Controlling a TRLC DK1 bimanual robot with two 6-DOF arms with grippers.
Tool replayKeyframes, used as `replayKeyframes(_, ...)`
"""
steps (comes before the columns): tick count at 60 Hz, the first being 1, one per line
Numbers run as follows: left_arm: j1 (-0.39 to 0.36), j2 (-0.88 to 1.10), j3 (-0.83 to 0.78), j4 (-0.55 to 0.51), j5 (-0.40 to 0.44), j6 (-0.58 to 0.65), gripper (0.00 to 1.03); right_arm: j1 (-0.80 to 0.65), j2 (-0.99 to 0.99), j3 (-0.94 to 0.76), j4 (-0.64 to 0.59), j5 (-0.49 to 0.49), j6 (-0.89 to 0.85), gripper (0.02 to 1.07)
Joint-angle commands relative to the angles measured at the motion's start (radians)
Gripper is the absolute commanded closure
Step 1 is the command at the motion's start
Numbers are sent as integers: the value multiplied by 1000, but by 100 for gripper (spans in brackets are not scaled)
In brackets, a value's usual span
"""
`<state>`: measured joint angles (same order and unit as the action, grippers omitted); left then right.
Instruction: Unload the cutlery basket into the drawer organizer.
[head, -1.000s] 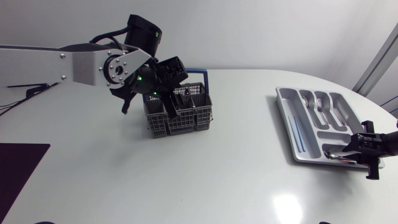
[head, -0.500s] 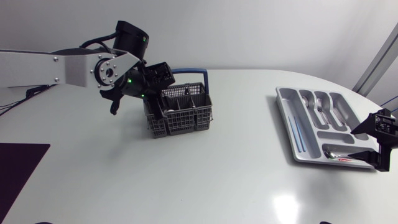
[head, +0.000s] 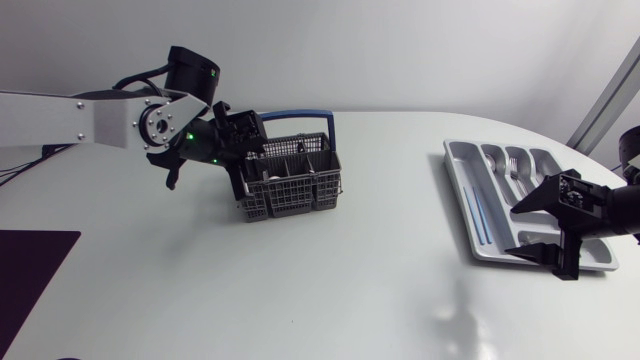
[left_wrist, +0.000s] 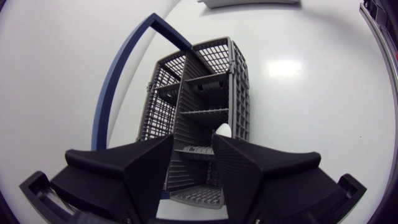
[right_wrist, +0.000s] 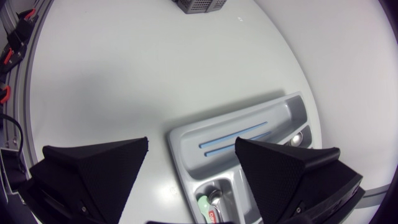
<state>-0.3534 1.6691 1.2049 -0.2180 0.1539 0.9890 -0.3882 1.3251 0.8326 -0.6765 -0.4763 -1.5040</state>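
The grey cutlery basket (head: 291, 181) with a blue handle (head: 300, 115) stands left of the table's middle. My left gripper (head: 247, 170) hovers over its left end. In the left wrist view, that gripper (left_wrist: 194, 163) is open above the basket's compartments (left_wrist: 205, 102), where a pale utensil tip (left_wrist: 222, 130) shows. At the right lies the silver drawer organizer (head: 460, 185), holding forks (head: 513, 165) and blue pieces (head: 478, 215). My right gripper (head: 536, 228) hangs wide open over its near end, holding nothing. Under it the right wrist view shows the organizer (right_wrist: 186, 140), blue pieces (right_wrist: 236, 138) and a spoon (right_wrist: 297, 138).
A dark mat (head: 25, 270) lies at the table's front left corner. The table's rounded edge runs just beyond the organizer on the right. Bare white tabletop (head: 380, 250) stretches between basket and organizer.
My right gripper opened wide over the organizer's near corner and shifted left above it. My left arm drew back to the left over the basket's left end, its fingers slightly narrower.
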Motion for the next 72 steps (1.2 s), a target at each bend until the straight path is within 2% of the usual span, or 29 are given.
replayKeyframes(1,-2,14,-30,5,18,30,62,35,-21,-40,5,-10,59,6)
replayKeyframes(37,-25,50,-45,16,27,22,63,313,-112,-125,127,28,300,6)
replayKeyframes(72,-22,73,-42,60,27,19,67,356,-116,-158,150,34,318,6)
